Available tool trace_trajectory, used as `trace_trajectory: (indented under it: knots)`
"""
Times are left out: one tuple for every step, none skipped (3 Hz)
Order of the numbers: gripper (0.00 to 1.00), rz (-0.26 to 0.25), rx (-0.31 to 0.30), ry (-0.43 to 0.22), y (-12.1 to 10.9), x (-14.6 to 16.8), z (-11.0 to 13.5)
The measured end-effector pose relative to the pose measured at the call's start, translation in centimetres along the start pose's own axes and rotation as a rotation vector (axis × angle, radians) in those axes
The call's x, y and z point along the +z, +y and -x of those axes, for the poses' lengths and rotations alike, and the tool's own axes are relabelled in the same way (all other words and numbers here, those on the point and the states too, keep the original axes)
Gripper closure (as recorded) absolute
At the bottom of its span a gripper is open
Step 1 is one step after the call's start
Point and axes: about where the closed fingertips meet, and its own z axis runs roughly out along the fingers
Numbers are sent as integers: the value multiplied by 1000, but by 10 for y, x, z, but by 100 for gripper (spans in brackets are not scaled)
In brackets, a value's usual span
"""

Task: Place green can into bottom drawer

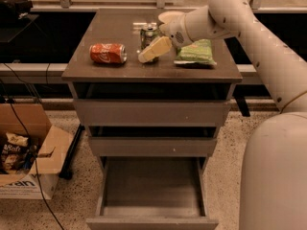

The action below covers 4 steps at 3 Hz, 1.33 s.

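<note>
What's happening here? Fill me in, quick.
The robot's gripper is at the green can, which stands upright on the cabinet top between a red can lying on its side and a chip bag. The can hasn't left the top yet. The bottom drawer is pulled open.

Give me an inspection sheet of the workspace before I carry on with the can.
Surface: cabinet top, holding four items, one a pale bowl at the back.
Job's things: green can upright at the front middle of the cabinet top; bottom drawer pulled out, nothing seen inside.
Clutter: red cola can on its side, left of the green can; green chip bag lying flat to its right.
Grippers: gripper at the green can, over the cabinet top; grasp not confirmed.
Cables: black cable trailing across the floor at left.
Surroundings: cardboard box on the floor at left; top drawer and middle drawer pushed in.
</note>
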Motion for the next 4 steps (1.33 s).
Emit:
trace_trajectory:
  knots:
    - [0,9,14,-29,-9,8,3]
    - [0,22,19,-55,-15,19,10]
    - [0,32,28,-79,-22,30,17]
    - [19,23,50,-86,-27,35,18]
